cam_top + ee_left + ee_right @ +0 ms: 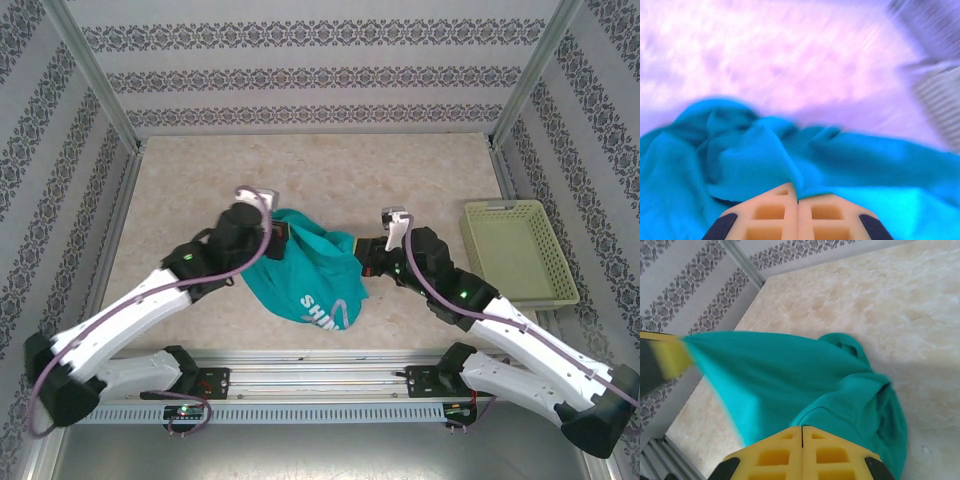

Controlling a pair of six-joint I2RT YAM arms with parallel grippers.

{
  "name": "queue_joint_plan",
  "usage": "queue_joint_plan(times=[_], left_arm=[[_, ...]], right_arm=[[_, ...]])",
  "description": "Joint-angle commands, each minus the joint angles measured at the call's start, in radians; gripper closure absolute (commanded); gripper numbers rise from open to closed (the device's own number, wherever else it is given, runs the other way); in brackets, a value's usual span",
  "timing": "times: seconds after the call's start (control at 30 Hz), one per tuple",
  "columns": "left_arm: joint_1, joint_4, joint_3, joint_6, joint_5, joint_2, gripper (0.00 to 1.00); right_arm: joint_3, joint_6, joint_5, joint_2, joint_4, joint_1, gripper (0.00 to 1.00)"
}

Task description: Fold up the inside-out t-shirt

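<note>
The inside-out t-shirt (310,272) is a teal bunch near the table's front middle, with white lettering showing at its lower edge. It hangs stretched between both grippers. My left gripper (277,238) is shut on the shirt's upper left part. In the left wrist view its jaws (798,194) are pressed together with a fold of the t-shirt (850,160) pinched at the tips. My right gripper (366,258) is shut on the shirt's right side. In the right wrist view a hem of the t-shirt (805,370) is clamped in the closed jaws (802,429), and the cloth runs taut to the left gripper's finger (671,358).
A pale yellow-green basket (515,250) stands at the table's right side, close to the right arm. Patterned walls with metal posts (95,75) enclose the beige table (330,170). A metal rail (320,375) runs along the near edge.
</note>
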Motion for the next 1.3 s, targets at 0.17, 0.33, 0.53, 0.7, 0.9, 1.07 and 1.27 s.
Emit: queue_joint_plan(times=[0.17, 0.33, 0.53, 0.7, 0.9, 1.07, 1.27], left_arm=[[0.009, 0.01, -0.16, 0.018, 0.073, 0.037, 1.0], [0.012, -0.067, -0.123, 0.012, 0.104, 0.31, 1.0], [0.009, -0.029, -0.126, -0.005, 0.085, 0.307, 1.0], [0.01, 0.001, -0.108, -0.01, 0.118, 0.31, 1.0], [0.024, 0.019, 0.01, 0.005, 0.065, 0.42, 1.0], [0.123, -0.073, 0.17, -0.033, 0.018, 0.634, 1.0], [0.148, -0.159, 0.272, -0.043, 0.032, 0.737, 0.88]], right_arm=[[-0.067, 0.123, -0.035, -0.012, -0.046, -0.164, 1.0], [-0.104, 0.098, -0.007, 0.113, -0.043, -0.185, 1.0], [-0.019, -0.089, 0.12, 0.303, -0.08, -0.191, 1.0], [0.077, -0.167, 0.145, 0.344, -0.11, -0.191, 1.0], [0.103, -0.193, 0.186, 0.377, -0.041, -0.224, 1.0], [0.155, -0.205, 0.167, 0.578, 0.003, -0.321, 1.0], [0.277, -0.219, 0.155, 0.744, -0.05, -0.348, 0.76]])
